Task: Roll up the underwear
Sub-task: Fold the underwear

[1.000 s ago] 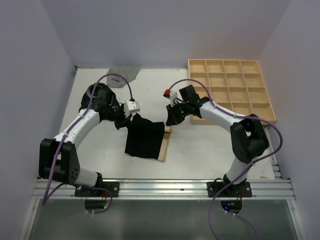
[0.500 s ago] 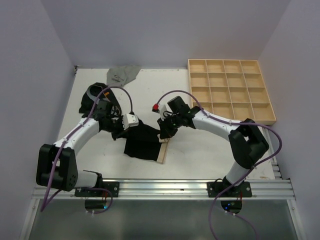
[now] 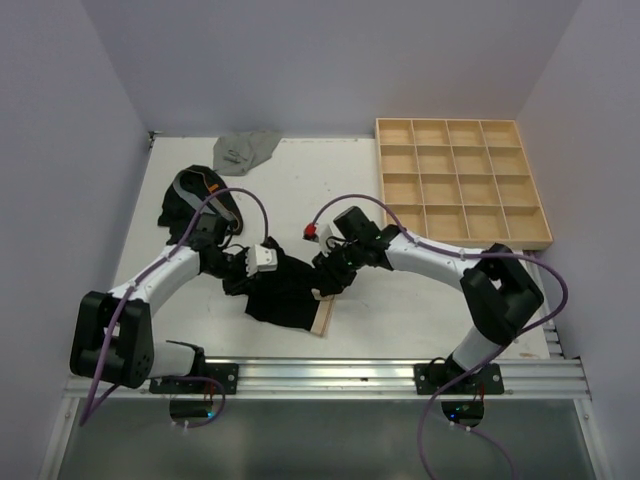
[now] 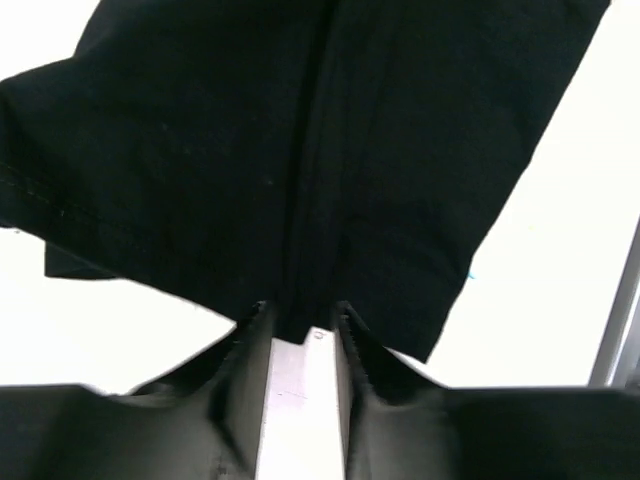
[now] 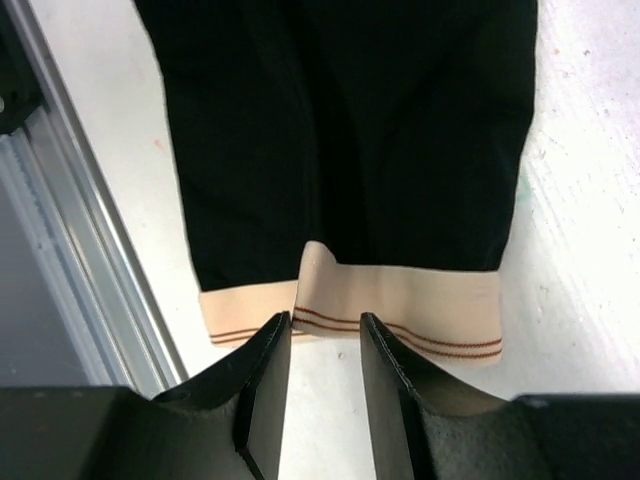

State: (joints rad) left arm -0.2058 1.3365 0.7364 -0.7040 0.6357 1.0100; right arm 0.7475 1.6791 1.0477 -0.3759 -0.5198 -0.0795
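A black underwear (image 3: 285, 298) with a tan waistband (image 3: 321, 316) lies folded lengthwise on the table between the two arms. My left gripper (image 3: 256, 282) stands at its black end. In the left wrist view the underwear (image 4: 300, 150) has a fold running down its middle to my left gripper (image 4: 303, 312), whose jaws are apart with bare table between them. My right gripper (image 3: 325, 283) is at the waistband end. The right wrist view shows the waistband (image 5: 400, 300) lying just past my right gripper (image 5: 325, 320), which is open and empty.
A heap of black underwear with a grey band (image 3: 188, 203) lies at the back left, a grey one (image 3: 246, 150) behind it. The wooden grid tray (image 3: 462, 182) stands at the back right. The metal rail (image 3: 330, 372) runs along the near edge.
Both grippers came toward the near edge, pulling the underwear's far edge over so it lies narrower. Both jaws, shut before, have opened and let go of the cloth.
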